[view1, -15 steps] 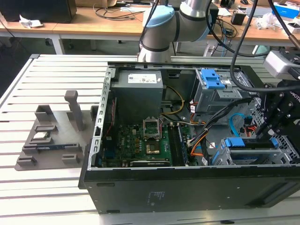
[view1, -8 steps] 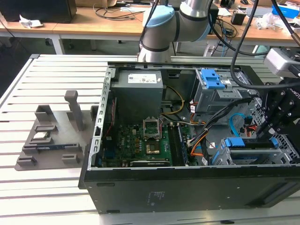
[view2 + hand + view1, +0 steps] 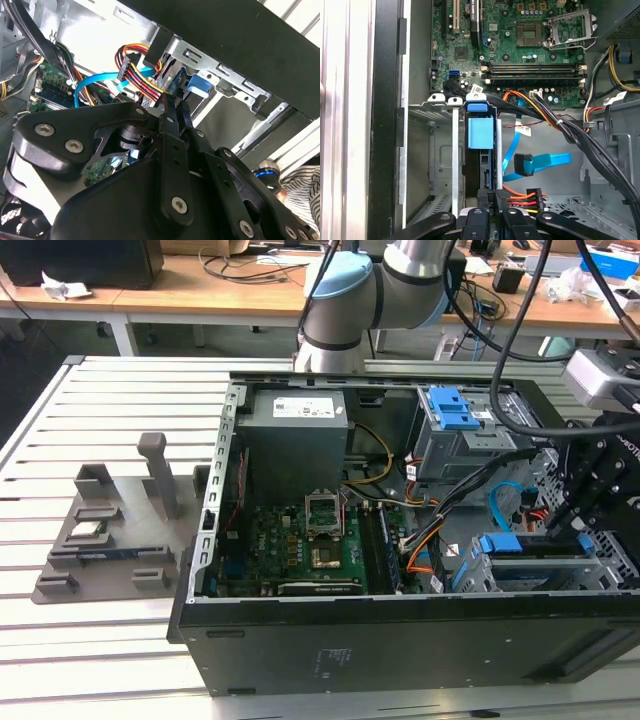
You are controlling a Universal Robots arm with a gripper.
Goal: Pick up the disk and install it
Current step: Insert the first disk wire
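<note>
The disk [image 3: 535, 545] sits edge-on in the drive cage at the exterior view's right end of the open computer case, framed by its blue bracket. In the first wrist view the disk [image 3: 481, 132] runs down a slot between metal rails, its blue tab toward the motherboard. My gripper [image 3: 568, 525] hangs just above that cage. In both wrist views the black fingers meet at a point, gripper [image 3: 175, 102] and gripper [image 3: 490, 195], shut, with the tips at the disk's [image 3: 197, 85] rear end beside a power plug with red, yellow and black wires.
A light-blue data cable [image 3: 540, 162] and a black cable bundle [image 3: 580, 135] lie close beside the cage. The motherboard [image 3: 300, 540], power supply [image 3: 297, 430] and a second cage with a blue latch [image 3: 455, 410] fill the case. A grey parts fixture [image 3: 110, 530] stands outside at the exterior view's left.
</note>
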